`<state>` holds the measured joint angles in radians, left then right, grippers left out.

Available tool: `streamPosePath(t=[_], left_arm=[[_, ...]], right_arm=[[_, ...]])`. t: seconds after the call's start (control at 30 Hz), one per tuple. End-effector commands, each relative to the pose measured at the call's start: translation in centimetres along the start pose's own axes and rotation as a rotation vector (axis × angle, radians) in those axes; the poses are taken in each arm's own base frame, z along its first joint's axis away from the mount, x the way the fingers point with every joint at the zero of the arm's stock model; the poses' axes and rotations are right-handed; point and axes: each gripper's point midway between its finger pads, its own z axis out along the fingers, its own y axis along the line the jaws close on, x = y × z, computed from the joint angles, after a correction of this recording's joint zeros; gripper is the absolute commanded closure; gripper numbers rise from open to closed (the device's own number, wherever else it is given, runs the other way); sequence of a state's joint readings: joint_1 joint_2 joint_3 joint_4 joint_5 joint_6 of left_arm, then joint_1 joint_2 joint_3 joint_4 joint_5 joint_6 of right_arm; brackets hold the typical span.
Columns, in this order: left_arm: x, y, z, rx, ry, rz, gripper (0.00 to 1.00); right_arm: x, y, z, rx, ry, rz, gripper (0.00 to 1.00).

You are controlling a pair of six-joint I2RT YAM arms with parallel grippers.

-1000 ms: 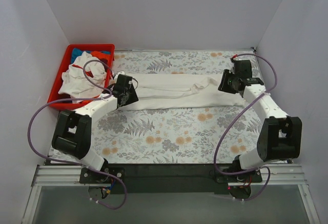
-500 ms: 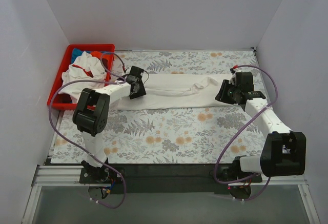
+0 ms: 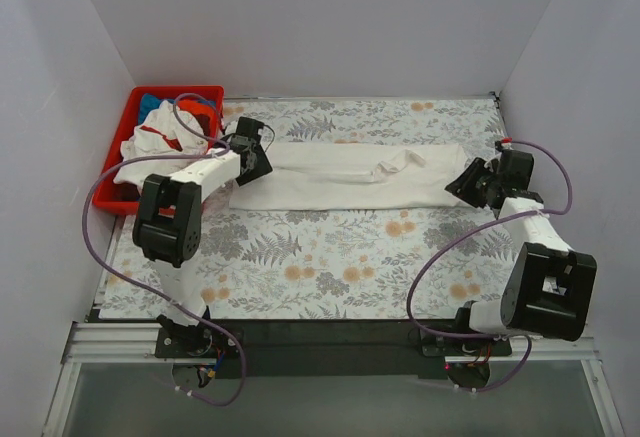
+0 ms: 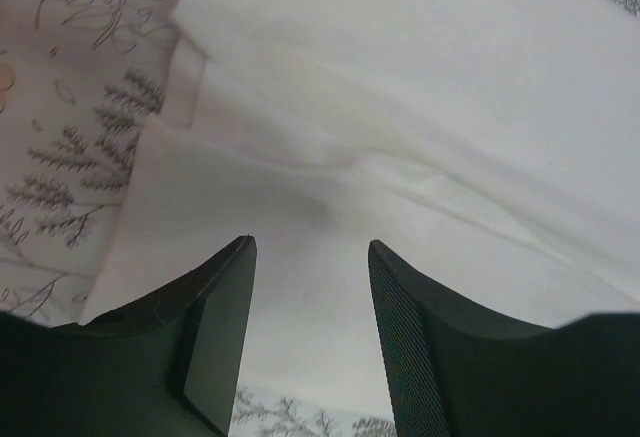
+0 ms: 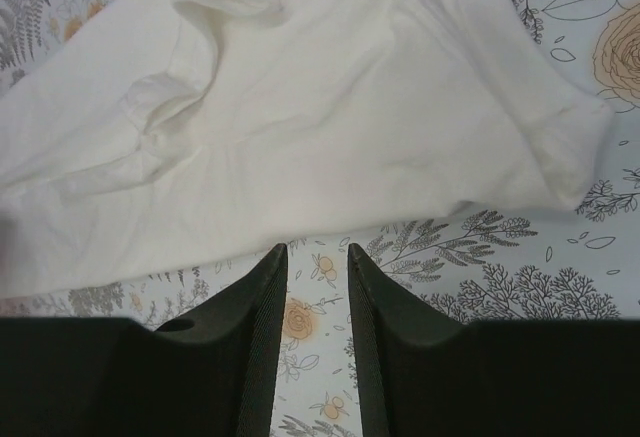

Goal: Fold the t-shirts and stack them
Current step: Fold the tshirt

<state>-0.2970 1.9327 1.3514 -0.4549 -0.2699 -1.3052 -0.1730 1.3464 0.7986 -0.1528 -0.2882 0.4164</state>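
Right gripper (image 3: 470,181) has backed off the right end of the white t-shirt (image 3: 350,177); its fingers are narrowly parted, with only the floral table covering (image 3: 330,257) between them. Left gripper (image 3: 252,153) has swung in to the shirt's left end, fingers spread above the cloth, pinching nothing. The shirt lies free as a long folded band across the far middle, so the lengthwise fold looks done and a crosswise fold is probably next.

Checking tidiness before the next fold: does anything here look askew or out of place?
The white shirt lies as a long strip, but a bunched fold sits in its right half. A red-trimmed shirt spills over the red bin's edge.
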Motion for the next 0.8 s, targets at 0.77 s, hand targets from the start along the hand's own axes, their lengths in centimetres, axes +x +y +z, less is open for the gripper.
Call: streamPosePath(t=[0.77], left_arm=[[8.1,12.7,-1.8,-0.240,0.175,-0.081,0.61]], right_arm=[[-0.4,-13.2,4.8,0.112,-0.054,0.345,0.68]])
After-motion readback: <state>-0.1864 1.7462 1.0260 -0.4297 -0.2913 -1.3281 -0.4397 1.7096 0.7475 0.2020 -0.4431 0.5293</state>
